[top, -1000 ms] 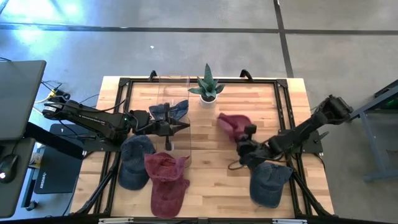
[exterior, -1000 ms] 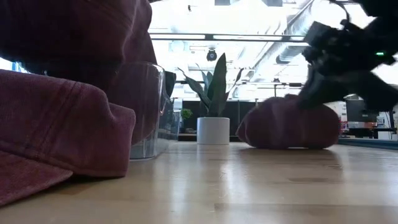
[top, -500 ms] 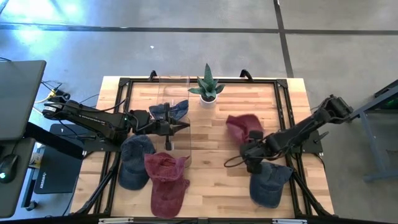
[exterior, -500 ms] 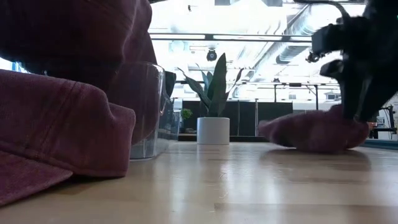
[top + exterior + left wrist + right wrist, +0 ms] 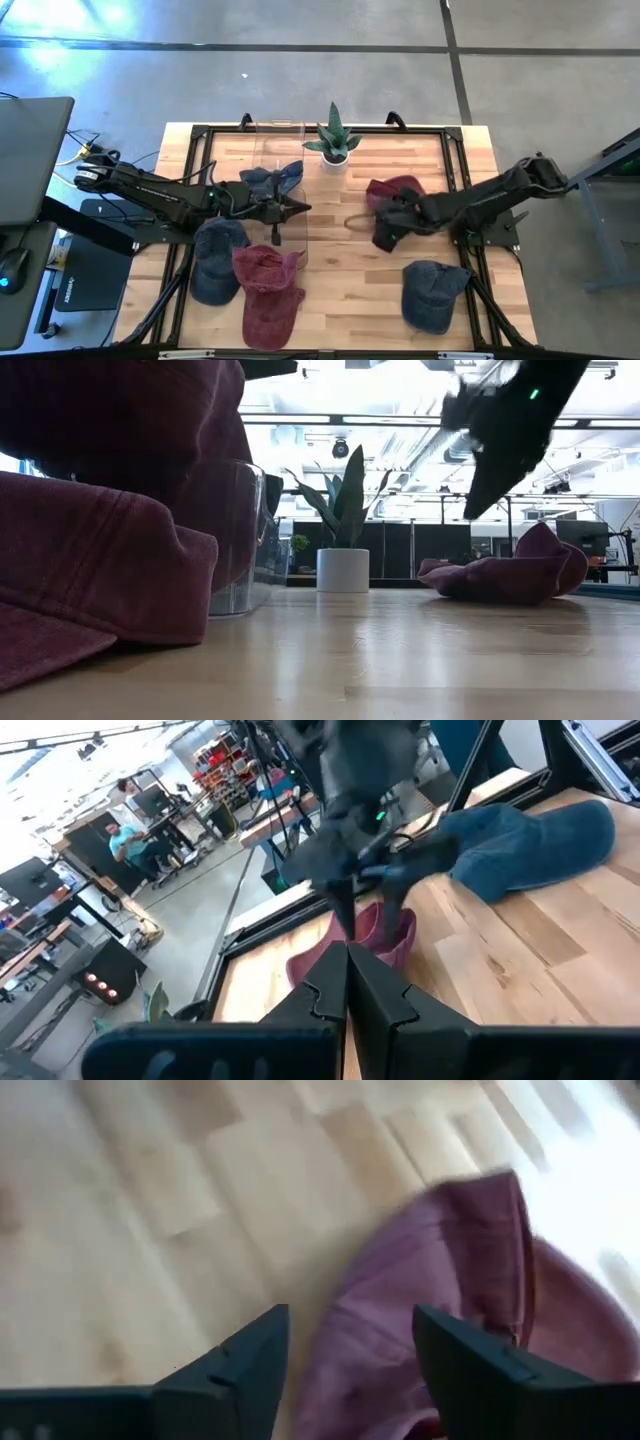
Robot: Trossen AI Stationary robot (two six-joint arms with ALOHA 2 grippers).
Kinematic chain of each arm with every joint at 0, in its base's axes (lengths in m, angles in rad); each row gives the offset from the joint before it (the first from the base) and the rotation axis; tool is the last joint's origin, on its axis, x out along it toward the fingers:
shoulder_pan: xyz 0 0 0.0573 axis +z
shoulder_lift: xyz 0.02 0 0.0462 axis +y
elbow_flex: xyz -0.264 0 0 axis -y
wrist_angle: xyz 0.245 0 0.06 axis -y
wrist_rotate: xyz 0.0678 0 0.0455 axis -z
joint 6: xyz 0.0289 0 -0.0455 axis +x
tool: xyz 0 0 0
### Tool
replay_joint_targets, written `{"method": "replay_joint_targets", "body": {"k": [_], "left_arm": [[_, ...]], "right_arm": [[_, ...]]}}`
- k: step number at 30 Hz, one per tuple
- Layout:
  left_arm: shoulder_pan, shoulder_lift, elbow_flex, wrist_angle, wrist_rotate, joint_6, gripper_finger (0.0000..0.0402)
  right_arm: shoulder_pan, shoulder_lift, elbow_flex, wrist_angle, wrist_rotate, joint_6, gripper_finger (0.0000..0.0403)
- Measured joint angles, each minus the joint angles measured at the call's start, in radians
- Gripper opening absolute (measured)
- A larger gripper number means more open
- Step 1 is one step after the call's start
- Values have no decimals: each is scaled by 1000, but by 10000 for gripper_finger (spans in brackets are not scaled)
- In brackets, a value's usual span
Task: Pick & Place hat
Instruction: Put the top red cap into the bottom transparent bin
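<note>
Right end effector [image 5: 345,1360] spread open above maroon hat [image 5: 392,192], left end effector [image 5: 347,982] clenched by clear container [image 5: 283,200].

Bright overhead lighting, floor glare, right wrist view motion-blurred

The wooden table [image 5: 340,290] stood on a grey concrete floor [image 5: 300,80] crossed by dark seam lines, with glare at one corner. A dark desk [image 5: 25,160] stood beside the table. Beyond the table, bright ceiling light strips [image 5: 400,422] and exposed ducts [image 5: 470,415] ran overhead. Workbenches [image 5: 160,815] with a seated person [image 5: 128,820] occupied the far room.
</note>
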Motion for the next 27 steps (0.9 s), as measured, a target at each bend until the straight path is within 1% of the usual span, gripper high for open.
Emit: {"method": "replay_joint_targets", "body": {"k": [3, 5, 9, 11, 12, 14, 16, 18, 19, 21, 24, 27], "left_arm": [[0, 0, 0, 18, 0, 0, 0], [0, 0, 0, 18, -2, 0, 0], [0, 0, 0, 18, -2, 0, 0], [0, 0, 0, 18, -2, 0, 0], [0, 0, 0, 18, -2, 0, 0], [0, 0, 0, 17, -2, 0, 0], [0, 0, 0, 17, -2, 0, 0], [0, 0, 0, 14, -3, 0, 0], [0, 0, 0, 12, -2, 0, 0], [0, 0, 0, 7, -2, 0, 0], [0, 0, 0, 7, -2, 0, 0], [0, 0, 0, 7, -2, 0, 0]], "right_arm": [[-113, 25, -26, -24, -1, -18, 162], [-177, 53, -42, -36, -25, -47, 124], [-251, 139, -69, -2, -136, -123, 45], [-261, 188, -83, 72, -179, -206, 14], [-260, 208, -92, 138, -222, -262, 7], [-246, 239, -100, 296, -367, -382, 13], [-226, 257, -104, 423, -563, -498, 25], [-201, 256, -106, 485, -672, -564, 33], [-191, 242, -108, 493, -708, -587, 35], [-173, 208, -106, 514, -726, -598, 36], [-157, 146, -106, 492, -705, -531, 39], [-140, 78, -106, 479, -715, -476, 58]]}}
